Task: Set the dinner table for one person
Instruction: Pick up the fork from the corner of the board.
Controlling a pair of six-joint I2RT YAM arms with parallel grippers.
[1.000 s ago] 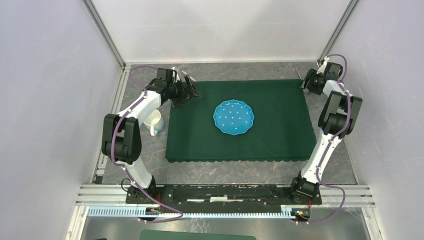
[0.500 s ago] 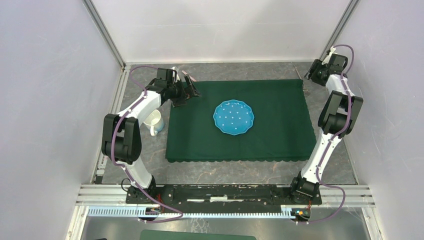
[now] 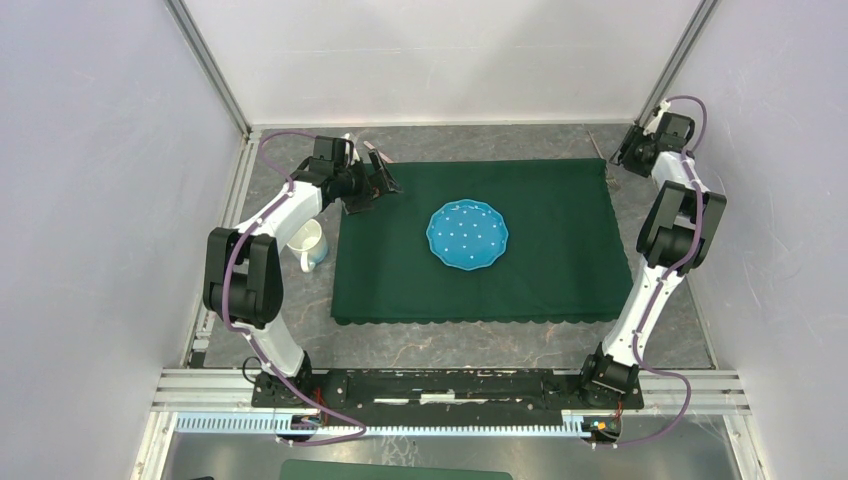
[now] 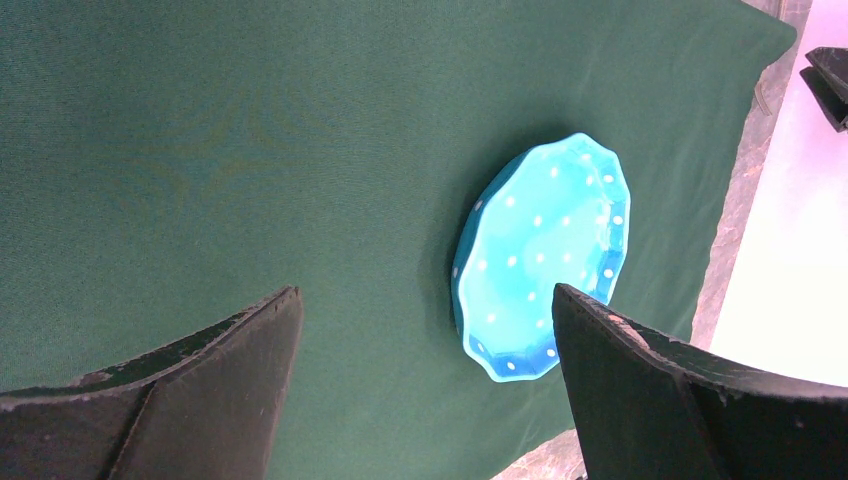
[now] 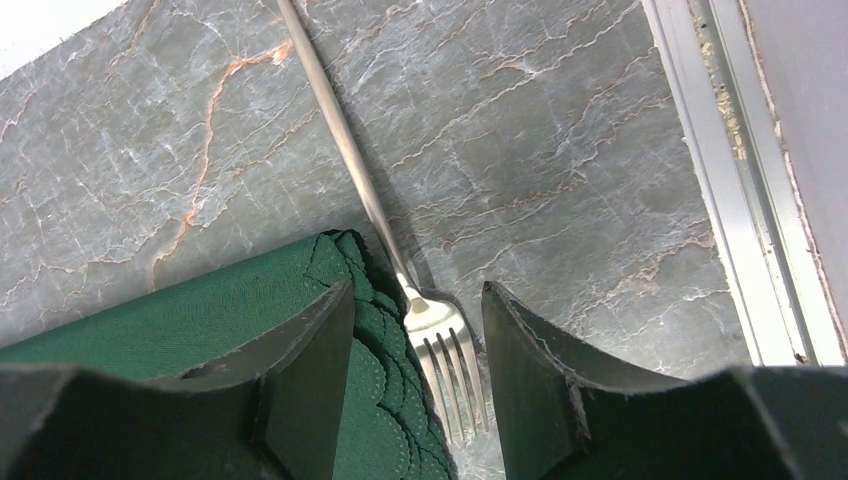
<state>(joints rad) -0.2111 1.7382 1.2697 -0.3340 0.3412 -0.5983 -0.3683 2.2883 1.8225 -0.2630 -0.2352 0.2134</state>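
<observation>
The dinner table (image 3: pixel 470 345) is a dark-grey veined stone surface (image 5: pixel 550 130). On it lies a dark green scallop-edged cloth (image 3: pixel 560 260) with a blue white-dotted plate (image 3: pixel 467 235) at its middle. A silver fork (image 5: pixel 350 160) lies on the stone at the cloth's far right corner (image 5: pixel 200 310), tines against the scalloped edge. My right gripper (image 5: pixel 418 290) is open, one finger on either side of the fork's tines, apart from them. My left gripper (image 4: pixel 427 292) hangs wide open over the cloth's far left corner (image 3: pixel 385 180), holding nothing, with the plate (image 4: pixel 545 255) beyond it.
A white mug (image 3: pixel 310 245) stands on the stone just left of the cloth, under the left arm. Metal frame rails (image 5: pixel 735 180) and white walls close the table in at the back and sides.
The right wrist has swung back toward the far right corner, and its jaws have narrowed around the fork's tines. The left arm, plate and mug have not moved.
</observation>
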